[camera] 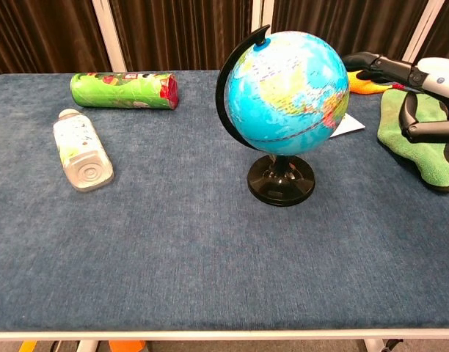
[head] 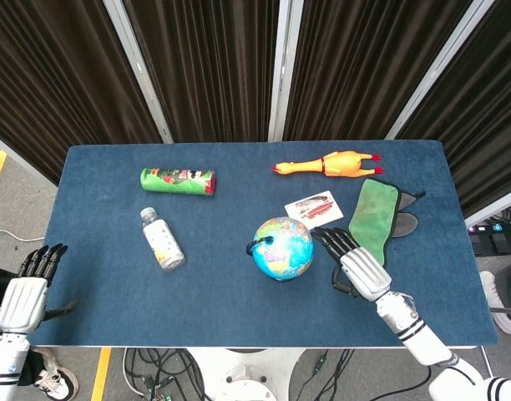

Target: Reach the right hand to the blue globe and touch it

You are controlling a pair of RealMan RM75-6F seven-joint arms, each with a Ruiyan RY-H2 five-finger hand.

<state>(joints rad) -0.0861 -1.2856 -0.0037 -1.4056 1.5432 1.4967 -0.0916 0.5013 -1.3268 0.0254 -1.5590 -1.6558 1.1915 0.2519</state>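
Observation:
The blue globe [head: 282, 247] stands on its black base [camera: 281, 180] in the middle of the blue table [head: 230, 292]. My right hand [head: 356, 267] is held above the table just to its right with the fingers stretched out. In the chest view the right hand [camera: 411, 81] comes in from the right, and its fingertips [camera: 354, 61] reach the globe [camera: 287, 88] at its upper right side and appear to touch it. It holds nothing. My left hand [head: 26, 292] hangs off the table's front left corner, fingers straight, empty.
A green can [head: 178, 180] and a clear bottle [head: 163, 239] lie at the left. A rubber chicken [head: 326, 163], a card [head: 314, 209] and a green cloth [head: 375, 215] over a dark object lie behind and to the right of the globe.

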